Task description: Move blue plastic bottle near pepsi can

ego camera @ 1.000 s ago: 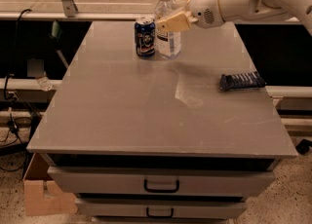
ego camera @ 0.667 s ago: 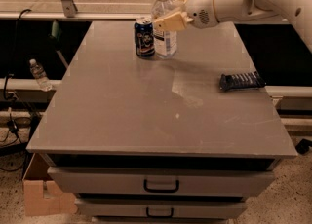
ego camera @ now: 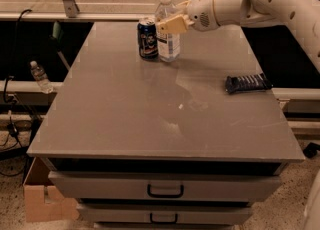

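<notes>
The blue plastic bottle (ego camera: 168, 46), clear with a white cap and a white label, stands upright at the far middle of the grey table (ego camera: 150, 124). The pepsi can (ego camera: 147, 38) stands just to its left, almost touching it. My gripper (ego camera: 168, 24) reaches in from the right on the white arm. Its tan fingers (ego camera: 175, 24) are opening around the bottle's upper body, above the label. The bottle's base is at the table top.
A flat dark blue snack packet (ego camera: 246, 82) lies near the table's right edge. A tiny clear bottle (ego camera: 40, 76) sits off the table at the left. A cardboard box (ego camera: 42, 201) stands on the floor at the lower left. Drawers (ego camera: 165, 190) are below the table top.
The bottle has moved a little left towards the can and come down slightly, still between my fingers. The can and the packet have not moved.
</notes>
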`<move>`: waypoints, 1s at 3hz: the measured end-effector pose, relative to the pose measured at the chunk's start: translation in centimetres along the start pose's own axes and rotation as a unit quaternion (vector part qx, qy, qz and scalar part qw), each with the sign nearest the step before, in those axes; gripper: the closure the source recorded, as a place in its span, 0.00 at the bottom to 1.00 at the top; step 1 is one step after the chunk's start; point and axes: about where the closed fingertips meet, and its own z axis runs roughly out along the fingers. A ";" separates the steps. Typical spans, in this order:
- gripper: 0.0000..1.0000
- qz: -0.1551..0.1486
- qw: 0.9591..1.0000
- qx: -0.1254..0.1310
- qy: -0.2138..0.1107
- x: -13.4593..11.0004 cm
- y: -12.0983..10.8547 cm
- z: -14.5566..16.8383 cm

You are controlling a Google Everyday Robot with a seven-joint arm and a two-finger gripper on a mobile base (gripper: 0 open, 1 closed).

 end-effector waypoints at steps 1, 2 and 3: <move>0.59 0.008 1.000 0.003 0.002 0.5 -0.5 0.6; 0.35 0.014 1.000 0.002 0.003 0.9 -0.6 1.1; 0.13 0.019 1.000 0.001 0.003 1.3 -0.8 1.3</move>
